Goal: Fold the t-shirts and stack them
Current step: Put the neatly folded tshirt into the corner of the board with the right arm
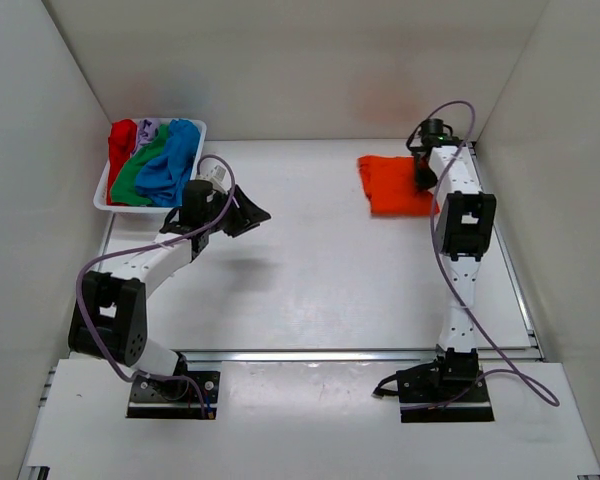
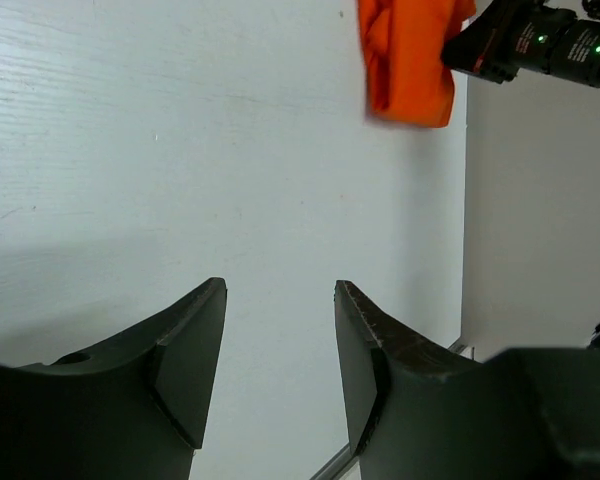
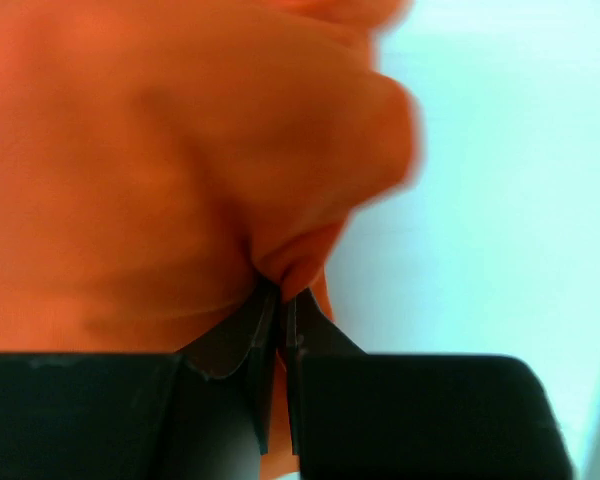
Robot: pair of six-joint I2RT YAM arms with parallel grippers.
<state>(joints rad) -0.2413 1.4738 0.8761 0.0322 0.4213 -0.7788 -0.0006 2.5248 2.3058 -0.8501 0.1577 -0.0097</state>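
Note:
A folded orange t-shirt [image 1: 392, 184] lies on the table at the back right; it also shows in the left wrist view [image 2: 410, 55]. My right gripper [image 1: 424, 176] is shut on its right edge, and the orange t-shirt [image 3: 170, 160] fills the right wrist view with a pinch of cloth between the right gripper [image 3: 278, 295] jaws. Red [image 1: 121, 143], pale lilac [image 1: 147, 129], green [image 1: 138, 172] and blue [image 1: 170, 160] t-shirts lie bunched in the white tray [image 1: 101, 193] at the back left. My left gripper [image 1: 248, 213] is open and empty, above bare table just right of the tray; it shows open in its own view [image 2: 280, 290].
White walls close in the table on the left, back and right. The right arm's wrist [image 2: 540, 45] shows in the left wrist view beside the orange shirt. A metal rail [image 1: 350, 353] runs along the table's near edge.

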